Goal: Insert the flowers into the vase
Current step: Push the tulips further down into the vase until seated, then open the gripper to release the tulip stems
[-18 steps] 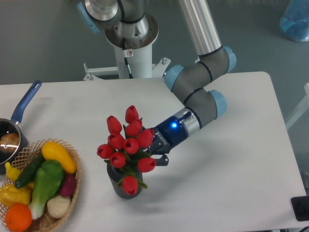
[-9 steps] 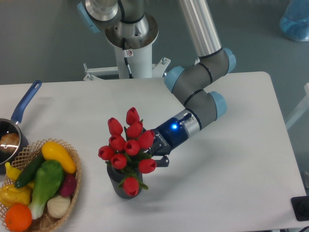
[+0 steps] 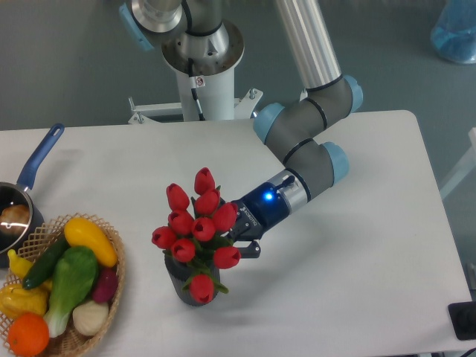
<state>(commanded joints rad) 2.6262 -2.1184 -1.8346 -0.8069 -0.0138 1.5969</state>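
White tabletop (image 3: 357, 245) against a grey floor; one arm reached down from the far edge.

Item 1. End effector (image 3: 239, 239): dark body with a blue light lit on the wrist behind it. Tips buried among the blooms; one finger (image 3: 253, 248) showed just beside a lower bud. Jaw spread hidden by the flowers, so whether it gripped the stems could not be told.

Item 2. Flowers (image 3: 195, 227): bunch of red tulip buds with green leaves, directly at the tips, on the side away from the wrist. Stems stood in the vase; heads spread wider than its mouth, one bud drooping over the near rim.

Item 3. Vase (image 3: 184, 282): small, dark grey, upright on the tabletop, just below and beyond the tips, under the bunch.

Item 4. Wicker basket (image 3: 111, 294): well apart from the end effector, past the vase, at the near corner; held mixed coloured vegetables.

Item 5. Saucepan (image 3: 36, 165): blue handle, farthest from the end effector, touching or just behind the basket, partly cut by the picture edge.
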